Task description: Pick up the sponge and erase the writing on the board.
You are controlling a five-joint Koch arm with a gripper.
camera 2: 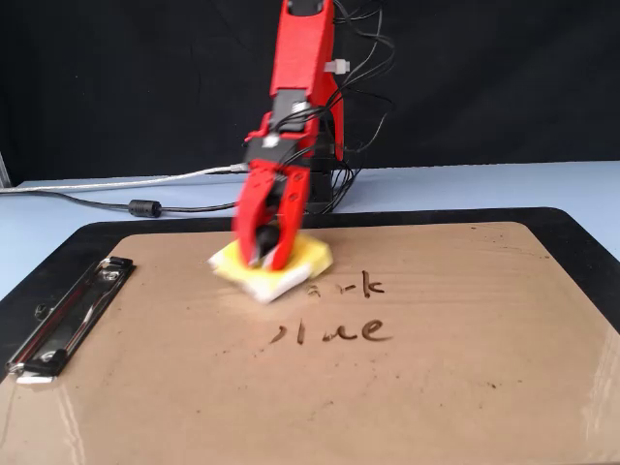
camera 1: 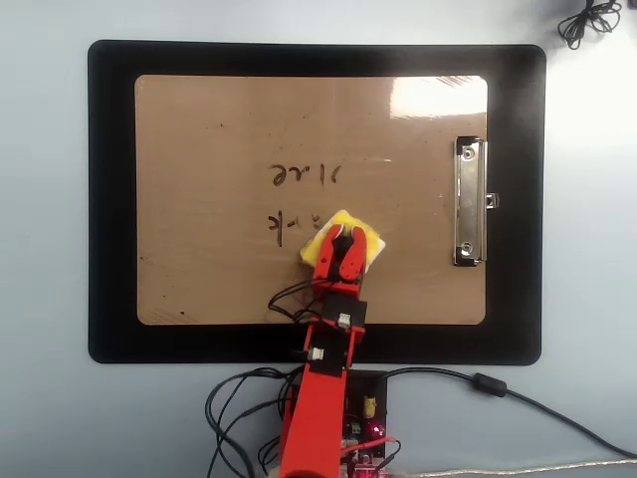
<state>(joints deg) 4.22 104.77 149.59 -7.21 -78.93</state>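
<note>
Overhead view, red gripper (camera 1: 342, 236) on square yellow sponge (camera 1: 370, 245), glossy tan board (camera 1: 199, 119)

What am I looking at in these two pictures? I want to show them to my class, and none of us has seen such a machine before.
The red machine is a small hobby robot arm that ends in a two-fingered gripper. One picture is taken by a camera looking straight down; the other by a camera standing at table height across from the arm, so the same scene appears turned around.

On the pale table lies a black mat, and on it a tan clipboard with a silver metal clip. Dark marker writing sits on the clipboard; part of the first word already looks rubbed away.

The gripper is closed on a yellow sponge and presses it onto the board, right beside the writing.
</note>
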